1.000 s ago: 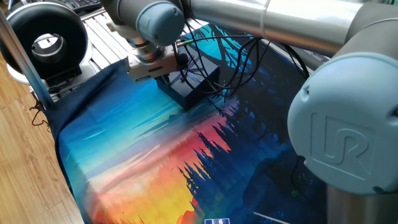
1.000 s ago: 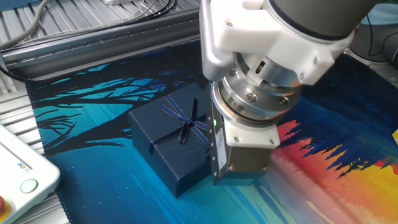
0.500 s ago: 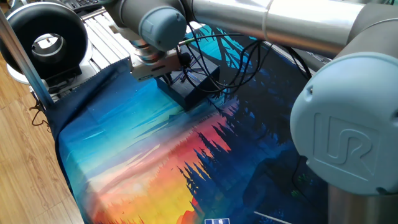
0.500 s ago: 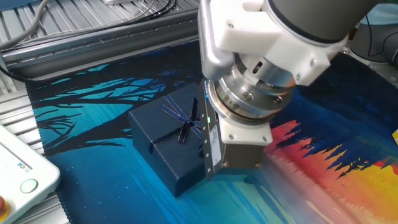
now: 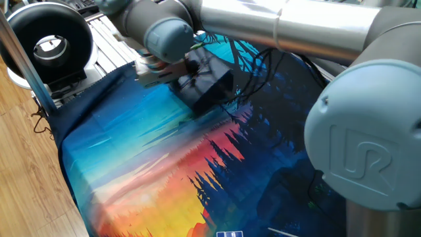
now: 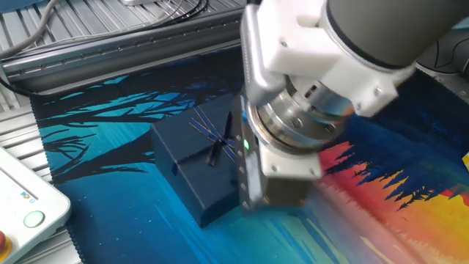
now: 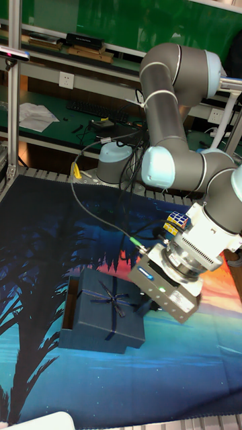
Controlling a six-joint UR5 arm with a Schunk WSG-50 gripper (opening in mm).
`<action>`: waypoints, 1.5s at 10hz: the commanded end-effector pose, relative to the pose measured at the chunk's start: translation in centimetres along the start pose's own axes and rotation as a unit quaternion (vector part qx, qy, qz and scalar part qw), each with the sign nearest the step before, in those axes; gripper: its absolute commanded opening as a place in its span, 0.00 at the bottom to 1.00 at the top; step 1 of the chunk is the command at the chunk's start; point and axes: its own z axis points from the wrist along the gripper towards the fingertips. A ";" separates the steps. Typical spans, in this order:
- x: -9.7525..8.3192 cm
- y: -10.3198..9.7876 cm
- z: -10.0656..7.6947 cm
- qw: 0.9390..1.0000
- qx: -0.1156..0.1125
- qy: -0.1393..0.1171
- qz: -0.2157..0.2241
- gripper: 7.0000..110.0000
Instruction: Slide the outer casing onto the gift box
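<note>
Now the outer casing, its ribbon bow on top, sits askew on the gift box, the gift box's brownish rim showing at one end. The hand beside it is nearly closed.

We see light wood plank floor, green back wall, sunset-forest printed cloth covering worktop.

Blurred end effector beside dark outer casing on gift box.
</note>
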 end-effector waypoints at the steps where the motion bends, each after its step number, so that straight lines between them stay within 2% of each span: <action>1: 1.7 1.6 -1.0 0.998 -0.037 0.048 0.037 0.00; 2: 1.4 0.5 -0.8 0.999 -0.002 0.032 0.034 0.00; 3: 2.4 2.1 -0.9 0.997 -0.024 0.047 0.051 0.00; 4: 3.7 4.2 -1.3 0.993 -0.062 0.070 0.077 0.00; 5: 4.6 5.8 -1.7 0.988 -0.090 0.089 0.086 0.00; 7: 5.1 6.4 -1.5 0.987 -0.097 0.095 0.086 0.00; 9: 6.1 7.8 -0.1 0.985 -0.113 0.094 0.086 0.00; 10: 6.5 8.2 0.6 0.986 -0.112 0.089 0.089 0.00; 11: 6.5 8.1 1.4 0.988 -0.103 0.079 0.087 0.00; 13: 6.2 8.0 2.7 0.989 -0.102 0.071 0.079 0.00; 15: 5.6 6.8 3.5 0.992 -0.086 0.054 0.073 0.00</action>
